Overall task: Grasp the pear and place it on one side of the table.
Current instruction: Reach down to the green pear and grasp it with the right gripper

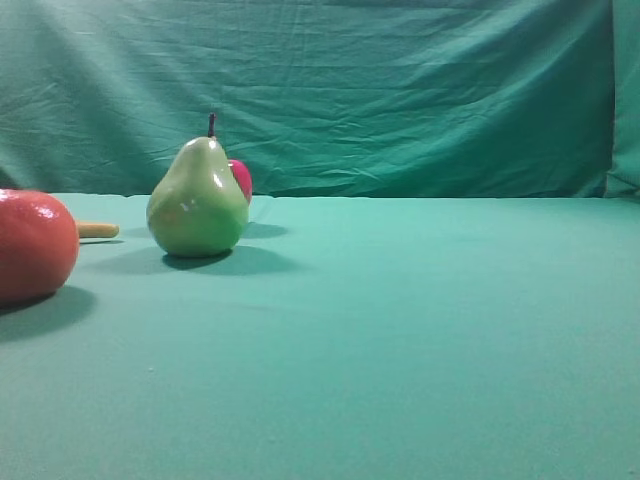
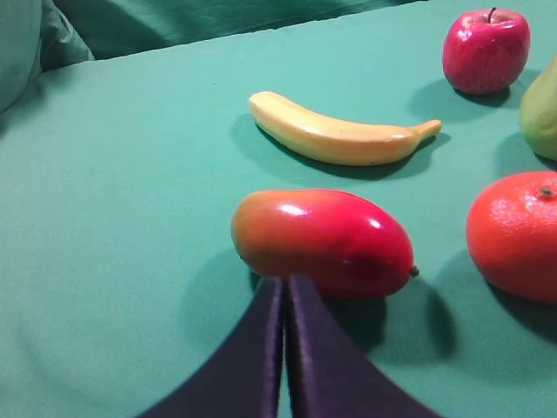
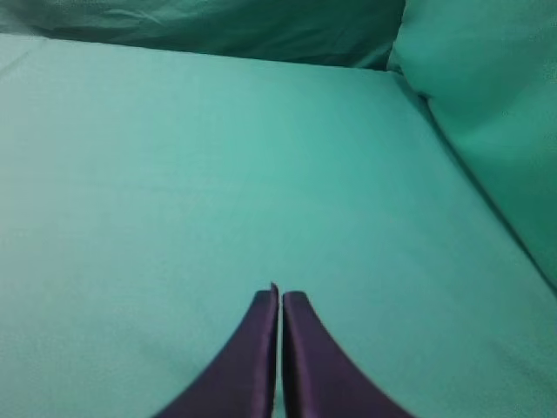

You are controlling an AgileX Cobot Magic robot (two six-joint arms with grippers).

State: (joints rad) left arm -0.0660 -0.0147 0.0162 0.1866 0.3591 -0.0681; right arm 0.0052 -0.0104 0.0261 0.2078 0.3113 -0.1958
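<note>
The pear (image 1: 198, 200), glossy yellow-green with a dark stem, stands upright on the teal table (image 1: 420, 330) at the left of the exterior view. Only its edge (image 2: 541, 113) shows at the right border of the left wrist view. My left gripper (image 2: 285, 283) is shut with nothing in it, its tips just in front of a red-orange mango (image 2: 322, 241). My right gripper (image 3: 279, 296) is shut and empty above bare cloth (image 3: 174, 174). Neither gripper appears in the exterior view.
A red apple (image 2: 485, 50) peeks out behind the pear (image 1: 241, 178). A banana (image 2: 335, 132) lies beyond the mango. A large orange-red round fruit (image 1: 32, 245) sits at the left edge. The wrinkled green backdrop (image 1: 400, 90) rises behind the table.
</note>
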